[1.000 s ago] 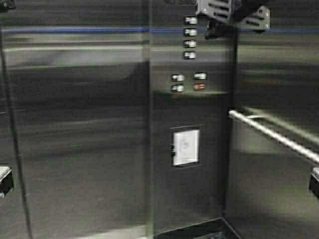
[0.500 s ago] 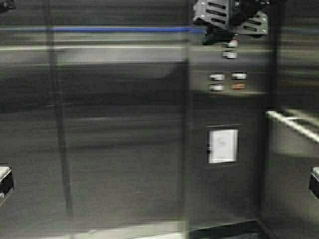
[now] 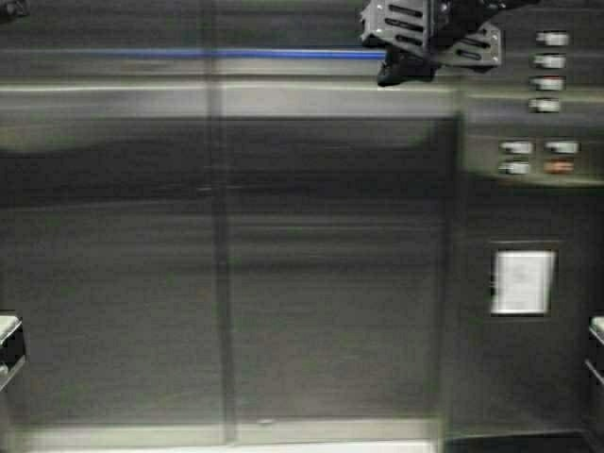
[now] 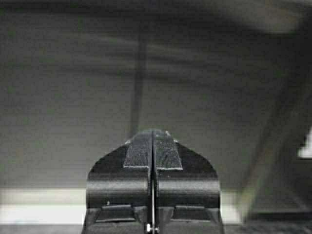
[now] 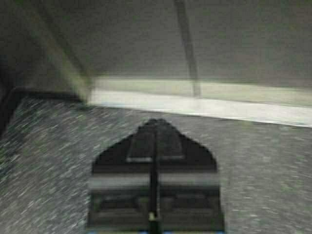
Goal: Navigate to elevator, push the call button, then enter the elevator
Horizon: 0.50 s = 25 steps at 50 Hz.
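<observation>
Elevator (image 3: 321,274): the robot is now inside the car, facing the shut steel doors from within. Over the last second the whole scene has been sliding rightward in the high view, so the base is turning left; the walls are not moving. The centre seam (image 3: 224,283), earlier near the left edge, is now standing left of the middle of the view. The handrail seen on the side wall a second ago has gone out of frame. By my judgement the entering step is done or nearly so, and the robot is only squaring itself to the doors.

Button panel (image 3: 533,189): a steel strip at the right edge of the high view, carrying a column of floor buttons (image 3: 549,72) near its top and a pale framed card (image 3: 522,281) lower down. It has been drifting from the middle toward the right edge.

Call button: not showing in any view; it belongs outside the car.

Floor (image 5: 58,161): speckled dark covering, meeting a bright sill at the foot of the doors.

Left claw (image 4: 152,146): held high, pointing at the doors, pads pressed together, gripping nothing, touching nothing.

Right claw (image 5: 155,141): hanging over the floor near the sill, likewise closed tight on nothing.
</observation>
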### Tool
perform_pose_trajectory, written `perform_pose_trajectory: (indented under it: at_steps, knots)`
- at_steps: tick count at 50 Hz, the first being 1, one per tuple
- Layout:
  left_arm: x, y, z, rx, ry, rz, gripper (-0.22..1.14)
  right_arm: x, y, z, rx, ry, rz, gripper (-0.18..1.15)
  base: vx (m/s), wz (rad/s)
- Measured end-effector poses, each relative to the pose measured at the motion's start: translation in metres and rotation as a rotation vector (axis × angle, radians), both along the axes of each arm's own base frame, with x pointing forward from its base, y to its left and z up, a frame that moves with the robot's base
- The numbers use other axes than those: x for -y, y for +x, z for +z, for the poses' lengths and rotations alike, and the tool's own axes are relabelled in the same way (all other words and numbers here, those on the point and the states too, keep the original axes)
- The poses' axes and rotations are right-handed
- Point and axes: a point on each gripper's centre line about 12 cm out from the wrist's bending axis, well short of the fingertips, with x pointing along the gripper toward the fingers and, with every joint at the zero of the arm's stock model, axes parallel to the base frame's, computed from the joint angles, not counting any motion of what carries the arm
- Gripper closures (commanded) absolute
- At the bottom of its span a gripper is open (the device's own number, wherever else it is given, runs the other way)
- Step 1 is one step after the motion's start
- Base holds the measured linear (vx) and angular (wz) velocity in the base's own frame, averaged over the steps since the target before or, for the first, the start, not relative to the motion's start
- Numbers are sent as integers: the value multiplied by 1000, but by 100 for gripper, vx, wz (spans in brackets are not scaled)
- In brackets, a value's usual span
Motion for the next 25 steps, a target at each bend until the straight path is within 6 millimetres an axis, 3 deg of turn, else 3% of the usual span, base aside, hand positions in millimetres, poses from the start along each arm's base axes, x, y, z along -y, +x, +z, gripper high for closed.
perform_pose_trajectory:
  at_steps: [25]
  knots:
    - [0,0,0,-2,-34,3,89,-7,-3,-1,-3,0,19,91,-6,24]
